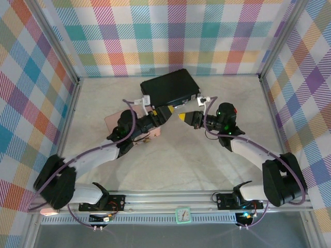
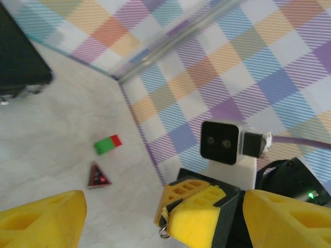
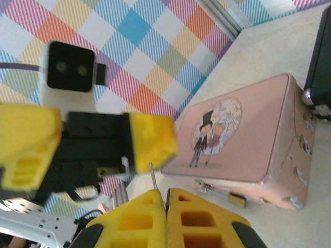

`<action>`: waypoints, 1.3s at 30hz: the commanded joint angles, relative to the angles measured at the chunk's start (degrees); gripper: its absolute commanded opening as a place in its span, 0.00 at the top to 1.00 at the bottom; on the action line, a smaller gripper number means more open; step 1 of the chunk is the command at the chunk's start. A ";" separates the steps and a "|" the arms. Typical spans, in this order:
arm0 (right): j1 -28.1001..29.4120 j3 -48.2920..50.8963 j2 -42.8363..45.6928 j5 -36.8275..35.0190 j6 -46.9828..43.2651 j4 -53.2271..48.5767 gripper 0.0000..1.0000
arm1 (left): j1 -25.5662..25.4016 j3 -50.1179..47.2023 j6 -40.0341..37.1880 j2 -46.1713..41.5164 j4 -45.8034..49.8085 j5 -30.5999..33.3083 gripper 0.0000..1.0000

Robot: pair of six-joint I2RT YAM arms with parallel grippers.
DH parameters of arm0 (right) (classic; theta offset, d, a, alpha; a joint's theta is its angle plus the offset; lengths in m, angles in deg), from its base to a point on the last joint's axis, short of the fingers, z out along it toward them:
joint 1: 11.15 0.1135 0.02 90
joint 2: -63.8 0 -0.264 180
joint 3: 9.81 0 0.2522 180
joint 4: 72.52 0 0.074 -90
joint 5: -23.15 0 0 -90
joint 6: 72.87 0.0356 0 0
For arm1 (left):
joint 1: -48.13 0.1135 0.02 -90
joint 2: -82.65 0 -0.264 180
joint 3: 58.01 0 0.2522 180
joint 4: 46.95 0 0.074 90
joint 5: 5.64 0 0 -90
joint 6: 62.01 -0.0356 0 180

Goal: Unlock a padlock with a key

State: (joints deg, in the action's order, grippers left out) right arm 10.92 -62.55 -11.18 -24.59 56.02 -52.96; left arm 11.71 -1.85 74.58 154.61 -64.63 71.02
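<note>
Where the two arms meet over the table's middle, the count stands at one padlock, one key, one pink box, one black case, one green-and-red block and one red triangle piece.

Arms: in the top view the left arm rises from seven o'clock and the right arm from five o'clock. Both lean inward, with their grippers facing tip to tip just below the black case (image 1: 170,88), which lies at twelve o'clock. The left forearm passes over the pink box (image 1: 113,122) at ten o'clock.

Left gripper (image 2: 164,206): its yellow fingers stand wide apart and hold nothing. The right gripper's pads sit in the gap between them.

Right gripper (image 3: 166,195): its pads are pressed together on the key (image 3: 153,176). The key's ring-shaped head sticks up from the seam at twelve o'clock, and its blade is hidden between the pads.

Padlock (image 3: 237,199): a small brass-coloured body sits against the pink box's front wall, at five o'clock from the wedding couple printed on the lid. Its shackle is too small to make out. It lies apart from the key.

Remaining items: the green-and-red block (image 2: 107,144) lies on the table near the wall. The red triangle piece (image 2: 98,175) lies just beside it at six o'clock.
</note>
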 commanded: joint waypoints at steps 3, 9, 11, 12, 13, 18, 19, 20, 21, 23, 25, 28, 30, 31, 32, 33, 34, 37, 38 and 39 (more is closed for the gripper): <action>0.14 0.00 5.27 -4.75 -11.37 -16.43 1.00 | -1.39 -0.59 -4.87 -11.60 35.11 13.70 0.26; 3.20 -0.40 5.90 -10.95 -17.12 -24.39 1.00 | -6.23 -8.30 3.49 -18.95 51.71 23.83 0.27; 4.44 -0.08 5.48 -11.55 -17.02 -23.84 1.00 | -7.69 -11.06 6.33 -19.38 51.55 26.37 0.29; 4.94 -0.10 5.27 -11.87 -17.02 -23.78 1.00 | -8.21 -11.80 7.07 -19.12 51.47 27.75 0.30; 5.49 -0.08 4.99 -12.18 -17.02 -23.79 1.00 | -8.70 -12.27 7.75 -18.49 51.06 29.11 0.30; 6.92 0.26 4.93 -13.20 -16.94 -23.22 1.00 | -9.74 -12.08 6.56 -10.72 42.45 36.11 0.33; 7.03 0.39 4.97 -13.39 -16.83 -23.16 1.00 | -9.74 -11.70 7.13 -8.07 40.60 37.77 0.33; 7.10 0.32 5.18 -13.59 -16.75 -23.07 1.00 | -9.74 -10.87 8.17 -5.61 39.51 39.67 0.33; 7.19 0.48 5.39 -13.72 -16.67 -23.04 1.00 | -9.73 -10.19 8.87 -3.41 38.65 41.26 0.33; 7.29 0.94 5.93 -14.24 -16.55 -22.85 1.00 | -9.72 -8.28 10.97 1.27 38.17 45.75 0.32; 7.38 1.32 6.37 -14.64 -16.58 -22.93 1.00 | -9.69 -6.16 12.99 4.92 39.32 50.33 0.31; 7.38 1.72 7.01 -14.98 -16.67 -23.40 1.00 | -9.65 -3.41 14.16 8.87 41.50 55.80 0.28; 7.38 1.78 7.26 -15.11 -16.95 -23.86 1.00 | -9.43 -2.37 14.93 10.56 42.34 58.74 0.23; 7.38 1.66 7.30 -15.20 -17.22 -24.18 1.00 | -9.02 -1.98 15.42 11.25 42.49 59.54 0.21; 7.30 1.51 7.22 -15.32 -17.52 -24.57 1.00 | -8.51 -1.75 15.63 12.15 42.38 59.95 0.20; 7.37 1.34 7.09 -15.37 -17.60 -24.78 1.00 | -8.02 -1.58 15.68 12.81 41.98 60.12 0.18; 7.38 1.18 7.02 -15.36 -17.76 -24.88 1.00 | -7.30 -1.20 15.98 13.90 42.03 60.14 0.16; 7.38 0.86 7.12 -15.50 -17.88 -25.22 1.00 | -4.35 -0.39 16.06 16.25 41.79 58.80 0.14; 7.38 0.82 7.21 -15.46 -17.90 -25.25 1.00 | -3.13 -0.33 15.45 16.90 40.85 57.61 0.13; 7.38 0.70 7.30 -15.53 -17.98 -25.48 1.00 | -2.07 -0.39 14.10 17.46 38.99 56.30 0.13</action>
State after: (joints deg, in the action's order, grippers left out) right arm 17.82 -61.44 -4.98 -39.87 39.71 -77.59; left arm 6.90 -3.45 89.29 170.54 -23.70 126.36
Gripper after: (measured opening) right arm 0.047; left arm 0.872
